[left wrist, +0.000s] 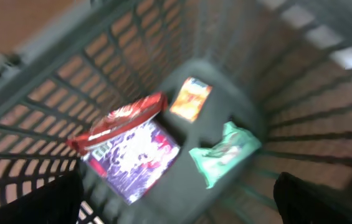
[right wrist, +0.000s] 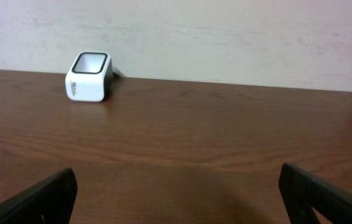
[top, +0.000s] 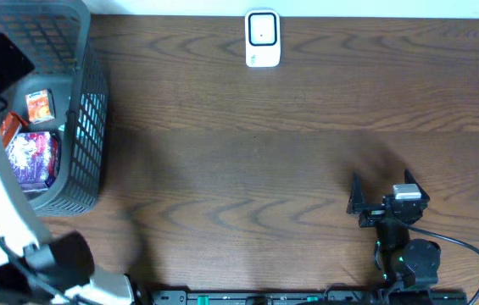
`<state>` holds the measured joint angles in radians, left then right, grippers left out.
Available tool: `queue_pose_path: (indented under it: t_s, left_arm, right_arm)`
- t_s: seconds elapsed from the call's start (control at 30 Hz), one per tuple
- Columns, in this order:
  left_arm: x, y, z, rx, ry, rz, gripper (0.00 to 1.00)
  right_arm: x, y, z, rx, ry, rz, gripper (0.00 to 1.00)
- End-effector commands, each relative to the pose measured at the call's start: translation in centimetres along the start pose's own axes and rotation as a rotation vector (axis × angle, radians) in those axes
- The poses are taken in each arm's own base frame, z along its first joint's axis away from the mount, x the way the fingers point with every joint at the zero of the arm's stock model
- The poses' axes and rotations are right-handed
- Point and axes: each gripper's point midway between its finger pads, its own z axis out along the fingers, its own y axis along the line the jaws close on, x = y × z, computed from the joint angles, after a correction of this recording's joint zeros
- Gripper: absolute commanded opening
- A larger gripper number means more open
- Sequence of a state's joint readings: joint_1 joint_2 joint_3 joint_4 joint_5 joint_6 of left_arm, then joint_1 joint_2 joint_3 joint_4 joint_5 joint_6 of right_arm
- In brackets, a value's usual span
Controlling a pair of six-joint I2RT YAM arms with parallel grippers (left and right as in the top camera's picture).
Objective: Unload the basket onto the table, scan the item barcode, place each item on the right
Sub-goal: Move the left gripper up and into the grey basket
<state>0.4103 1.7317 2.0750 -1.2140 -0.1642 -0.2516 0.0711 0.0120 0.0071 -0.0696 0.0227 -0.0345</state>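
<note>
A dark wood table [top: 247, 152] carries a grey basket [top: 86, 127] at its left end and a white scanner [top: 263, 38] at the far edge. The left tool [left wrist: 182, 208], jaws wide and empty, hangs directly above the basket's red packet [left wrist: 123, 121], purple packet [left wrist: 135, 155], orange box [left wrist: 189, 98] and green packet [left wrist: 225, 152]. The right tool [right wrist: 179, 196], equally wide and empty, sits well apart, so the pick looks to be the left arm's.

A brown wood-grain table [top: 264, 152] meets a pale wall [right wrist: 225, 37].
</note>
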Motion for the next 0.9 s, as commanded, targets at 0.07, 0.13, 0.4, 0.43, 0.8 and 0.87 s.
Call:
queue_pose_path:
  t_s: [0.07,0.13,0.4,0.43,0.8,0.87]
  left_arm:
    - [0.9,1.6,4.7,-0.079,0.106,0.047,0.95]
    - [1.3,2.1,5.8,-0.109,0.137,0.055,0.95]
    - [4.5,2.6,10.0,-0.172,0.271,0.090,0.95]
    - [5.5,3.0,10.9,-0.197,0.305,0.105,0.94]
    - [14.2,5.9,17.7,-0.352,0.540,0.248,0.94]
    - [15.2,6.1,18.3,-0.352,0.554,0.264,0.94]
  right_arm:
    - [0.1,-0.3,0.0,0.013,0.001,-0.007,0.99]
    - [0.1,-0.3,0.0,0.013,0.001,-0.007,0.99]
    - [0.1,-0.3,0.0,0.013,0.001,-0.007,0.99]
    - [0.1,-0.3,0.0,0.013,0.001,-0.007,0.99]
    - [0.1,-0.3,0.0,0.013,0.001,-0.007,0.99]
    - [0.1,-0.3,0.0,0.013,0.001,-0.007,0.99]
